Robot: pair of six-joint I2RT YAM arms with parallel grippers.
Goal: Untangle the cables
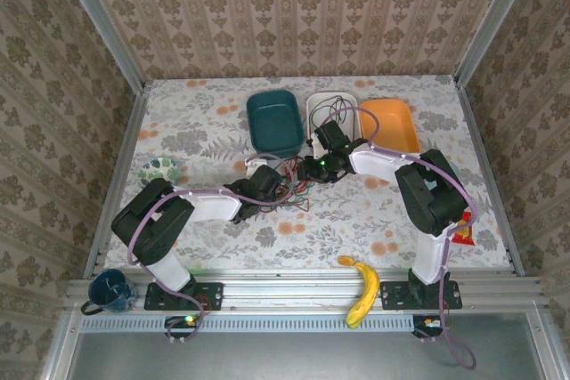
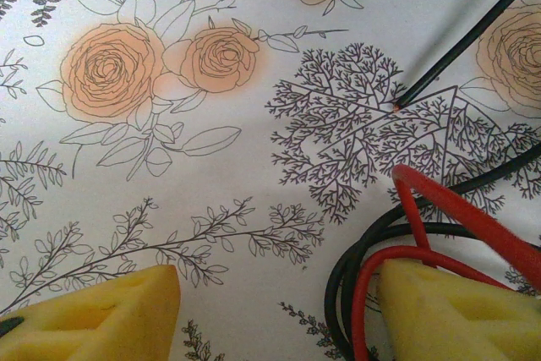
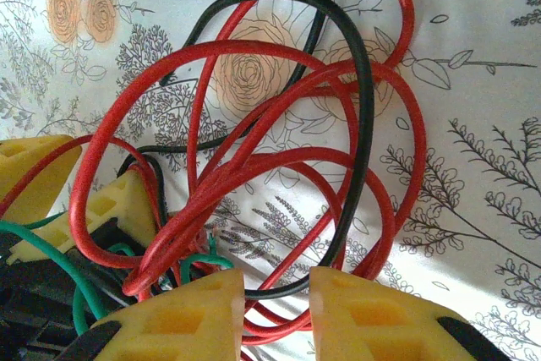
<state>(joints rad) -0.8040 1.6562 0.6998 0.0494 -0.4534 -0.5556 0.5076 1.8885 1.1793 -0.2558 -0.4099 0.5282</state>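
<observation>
The cables lie tangled mid-table (image 1: 289, 189) between my two grippers. In the right wrist view the red cable (image 3: 221, 182) makes several big overlapping loops, the black cable (image 3: 365, 82) threads through them, and a bit of green cable (image 3: 201, 259) shows low on the left. My right gripper (image 3: 277, 319) is open, with red and black strands crossing the gap between its yellow fingers. My left gripper (image 2: 279, 319) is wide open on the cloth. A loop of red cable (image 2: 473, 213) and black cable (image 2: 355, 251) curls round its right finger (image 2: 456, 310), and part of it lies between its fingers.
A teal bin (image 1: 273, 120), a white bin (image 1: 325, 109) holding thin wires and an orange bin (image 1: 392, 124) stand just behind the tangle. A small patterned bowl (image 1: 162, 169) sits at left. A banana (image 1: 361, 287), a blue mug (image 1: 111, 289) and a red packet (image 1: 463, 236) line the near edge.
</observation>
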